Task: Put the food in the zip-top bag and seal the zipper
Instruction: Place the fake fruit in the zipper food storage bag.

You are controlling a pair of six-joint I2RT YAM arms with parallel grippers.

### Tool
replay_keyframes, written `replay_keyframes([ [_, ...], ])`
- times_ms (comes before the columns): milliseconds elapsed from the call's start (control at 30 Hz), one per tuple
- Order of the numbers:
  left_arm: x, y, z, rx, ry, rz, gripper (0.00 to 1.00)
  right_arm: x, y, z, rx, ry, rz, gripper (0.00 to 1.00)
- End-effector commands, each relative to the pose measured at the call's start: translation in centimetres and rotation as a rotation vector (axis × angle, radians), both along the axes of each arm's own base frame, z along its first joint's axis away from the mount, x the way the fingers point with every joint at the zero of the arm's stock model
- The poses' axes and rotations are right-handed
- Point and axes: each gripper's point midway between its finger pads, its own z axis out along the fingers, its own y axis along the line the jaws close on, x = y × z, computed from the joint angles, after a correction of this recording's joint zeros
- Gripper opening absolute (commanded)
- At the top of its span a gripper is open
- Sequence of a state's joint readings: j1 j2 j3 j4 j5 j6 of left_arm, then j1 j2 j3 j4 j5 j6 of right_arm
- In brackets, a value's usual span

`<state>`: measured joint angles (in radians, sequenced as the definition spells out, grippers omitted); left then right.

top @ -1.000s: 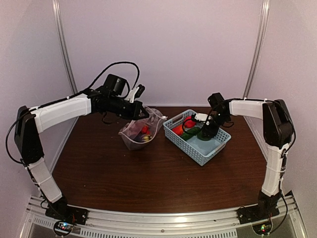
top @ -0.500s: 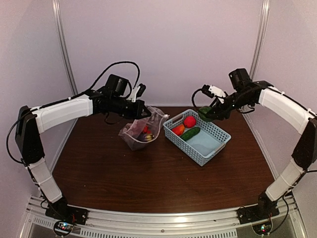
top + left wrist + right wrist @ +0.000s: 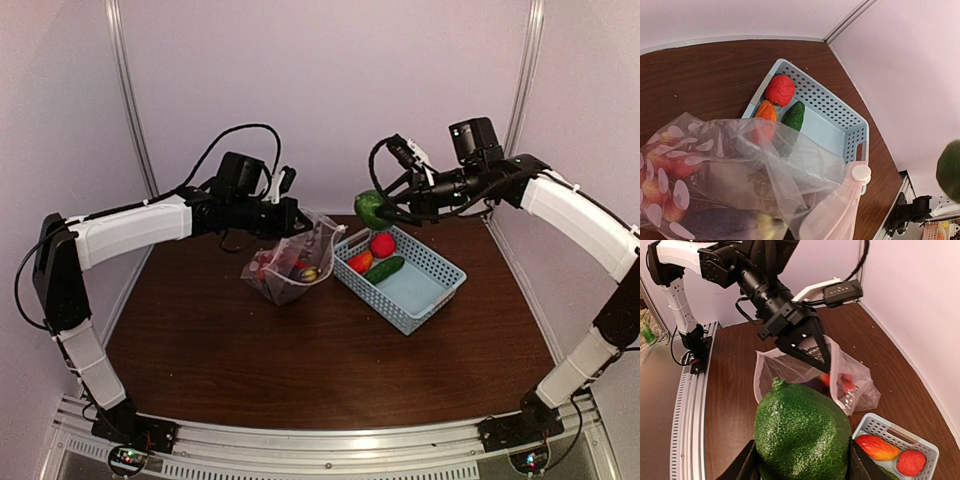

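Observation:
My right gripper (image 3: 382,209) is shut on a bumpy green pepper (image 3: 370,208) and holds it in the air above the basket's far left corner, right of the bag; the pepper fills the lower middle of the right wrist view (image 3: 802,427). My left gripper (image 3: 291,222) is shut on the upper rim of the clear spotted zip-top bag (image 3: 290,268) and holds its mouth open (image 3: 790,372). The bag holds red pieces (image 3: 680,167) and a dark eggplant (image 3: 715,222). The pale pink zipper strip (image 3: 840,207) ends in a round white slider (image 3: 860,173). My left fingers are hidden behind the plastic in the left wrist view.
The light blue slotted basket (image 3: 425,290) stands right of the bag and touches it. It holds a red strawberry (image 3: 382,245), an orange-red piece (image 3: 360,261) and a green cucumber (image 3: 385,268). Walls close off the back and both sides.
My right arm lifted the green pepper out of the basket and carried it up and left toward the bag. My left gripper shifted the bag slightly right, toward the basket.

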<state>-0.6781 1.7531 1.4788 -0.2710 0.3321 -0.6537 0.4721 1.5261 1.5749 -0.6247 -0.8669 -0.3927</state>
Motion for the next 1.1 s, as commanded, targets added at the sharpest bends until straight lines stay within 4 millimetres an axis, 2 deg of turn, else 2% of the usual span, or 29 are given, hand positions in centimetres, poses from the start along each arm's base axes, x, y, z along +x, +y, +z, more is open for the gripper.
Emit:
replay_keyframes([
  [0,0.8,-0.7,1.7,-0.063,-0.045,0.022,0.00,-1.8,4.7,1.0,0.025,-0.027,0.106,0.18],
  [67,0.7,-0.9,2.4,-0.077,-0.051,0.011,0.00,-2.4,6.4,0.2,-0.019,-0.060,0.136,0.18],
  [200,0.5,-1.1,3.5,-0.089,-0.054,-0.004,0.00,-2.2,8.6,-1.0,-0.044,-0.112,0.145,0.19],
  [433,-0.4,-0.8,4.0,-0.086,-0.043,-0.026,0.00,-1.3,11.4,-6.4,-0.067,-0.077,0.187,0.21],
  [567,-1.1,-0.6,4.4,-0.094,-0.038,-0.042,0.00,-0.3,12.5,-8.2,-0.072,-0.054,0.180,0.21],
  [767,-1.6,0.0,5.8,-0.079,-0.061,-0.038,0.00,1.8,13.0,-10.1,-0.166,-0.115,0.060,0.26],
  [967,-1.8,0.0,5.8,-0.077,-0.071,-0.026,0.00,4.7,12.4,-10.3,-0.250,-0.187,-0.189,0.29],
  [1067,-1.9,-0.4,5.9,-0.091,-0.078,-0.022,0.00,5.2,12.7,-11.2,-0.281,-0.174,-0.221,0.29],
])
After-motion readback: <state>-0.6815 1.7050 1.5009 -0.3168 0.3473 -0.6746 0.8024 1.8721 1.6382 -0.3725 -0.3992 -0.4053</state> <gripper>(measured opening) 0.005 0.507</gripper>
